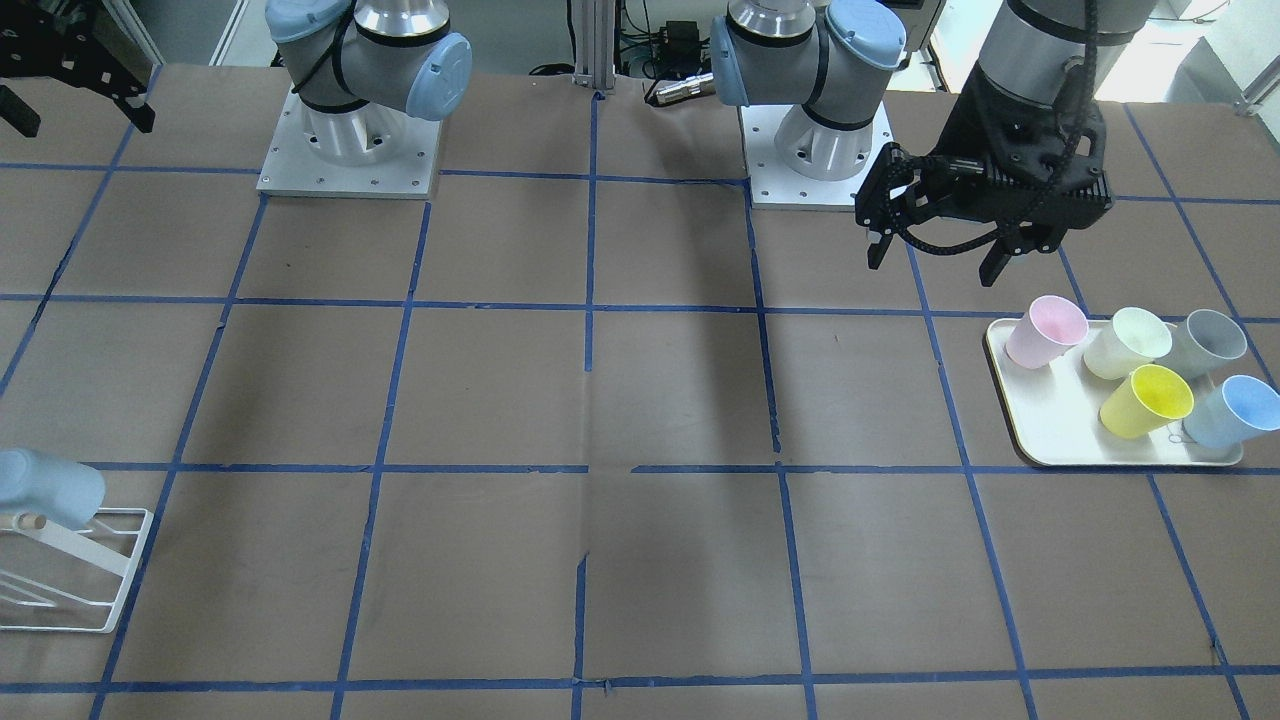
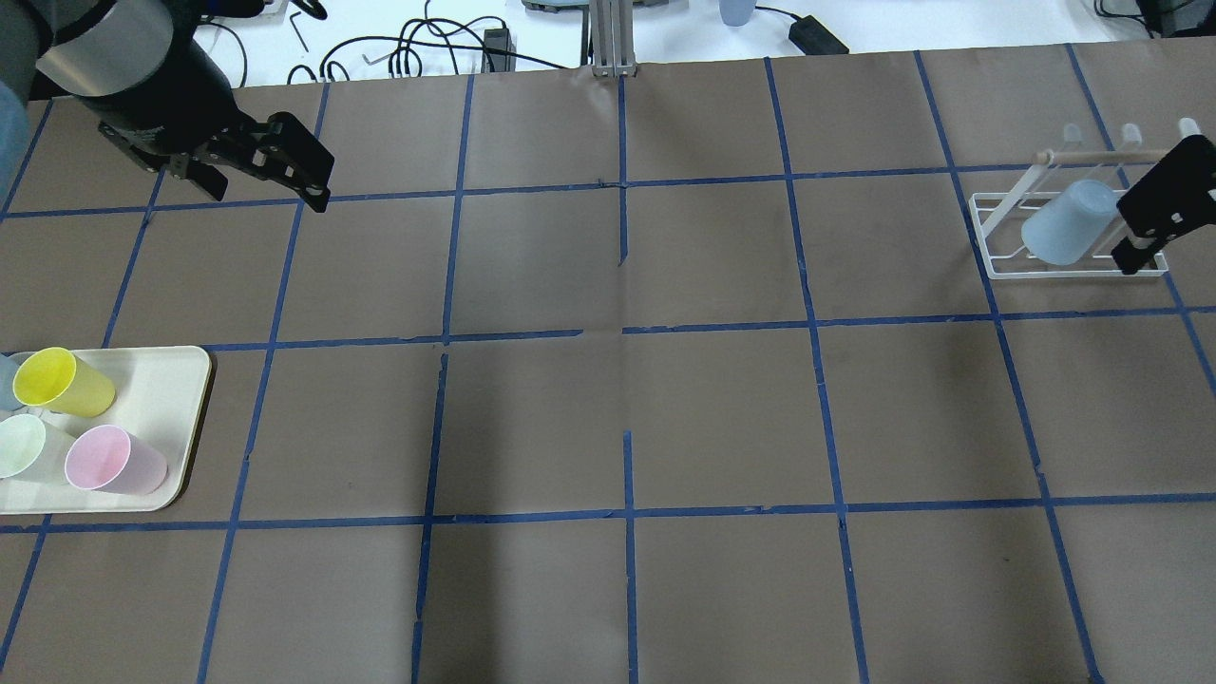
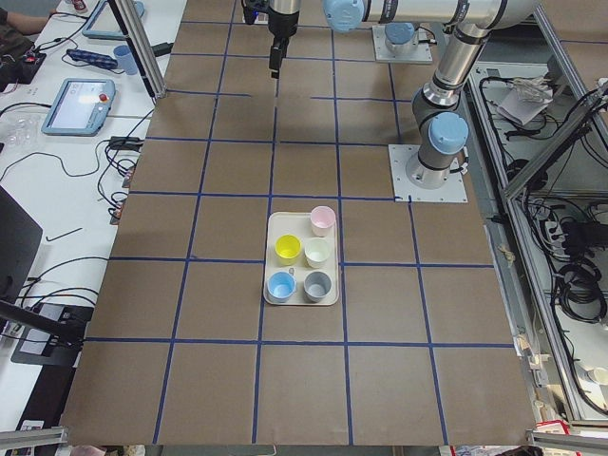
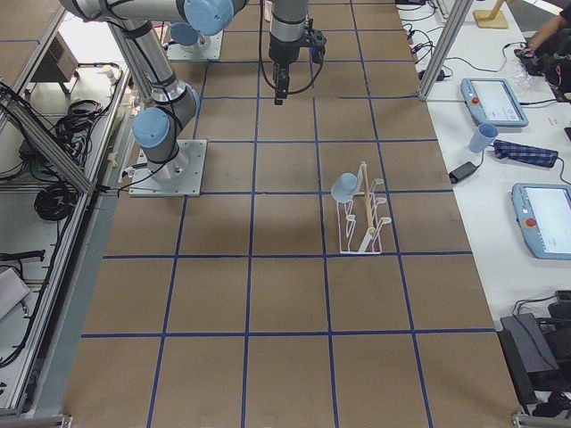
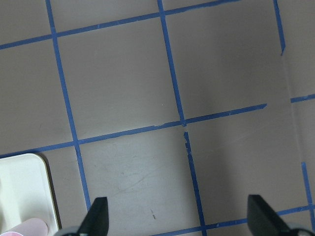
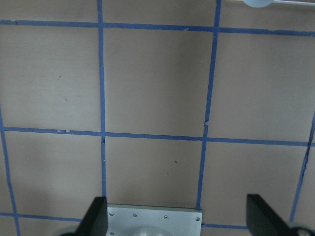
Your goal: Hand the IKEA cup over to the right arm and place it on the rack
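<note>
IKEA cup (image 2: 1069, 223) sits tilted on the rack (image 2: 1045, 273) prongs with nothing gripping it, so handover and placing look done. Right gripper (image 6: 178, 219) is spread wide and empty, up high, apart from the rack. Left gripper (image 1: 933, 268) is also spread and empty, hovering near the tray (image 1: 1040, 440), where a second blue cup (image 1: 1235, 412) stands. Probably nothing is left for this cup.

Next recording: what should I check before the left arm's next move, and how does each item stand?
1. The left hand is open, empty: ok.
2. The right hand is open, empty: ok.
3. The blue cup stands on the tray, mouth up: ok.
4. Finger room beside it, with the yellow cup and grey cup close: cannot tell.
5. Free prongs on the rack beside the hung cup: ok.
</note>
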Action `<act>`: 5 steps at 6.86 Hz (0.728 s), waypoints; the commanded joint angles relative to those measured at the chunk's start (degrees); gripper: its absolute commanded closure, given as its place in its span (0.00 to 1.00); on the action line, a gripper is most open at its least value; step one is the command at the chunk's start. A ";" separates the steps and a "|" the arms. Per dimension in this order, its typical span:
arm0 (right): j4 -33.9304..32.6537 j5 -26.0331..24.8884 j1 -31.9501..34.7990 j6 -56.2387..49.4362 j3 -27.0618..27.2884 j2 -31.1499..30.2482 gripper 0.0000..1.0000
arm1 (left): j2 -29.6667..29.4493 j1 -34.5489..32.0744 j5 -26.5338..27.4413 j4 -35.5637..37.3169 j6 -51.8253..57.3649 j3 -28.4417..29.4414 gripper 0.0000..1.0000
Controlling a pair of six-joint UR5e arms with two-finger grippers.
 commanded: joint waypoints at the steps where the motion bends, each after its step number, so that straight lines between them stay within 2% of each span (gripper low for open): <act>1: -1.74 1.41 7.11 8.47 -0.96 1.40 0.00 | -0.01 0.00 0.00 0.00 0.00 0.00 0.00; 2: -4.10 1.32 11.85 14.17 -2.79 3.85 0.00 | -0.01 0.00 0.00 0.00 0.00 -0.09 0.00; 4: -4.30 0.97 20.47 19.82 -11.47 12.44 0.00 | -0.10 0.00 0.00 0.00 0.00 -0.09 0.00; 5: -4.21 1.23 22.60 19.85 -12.47 14.14 0.00 | -0.10 0.00 0.00 0.00 0.00 -0.09 0.00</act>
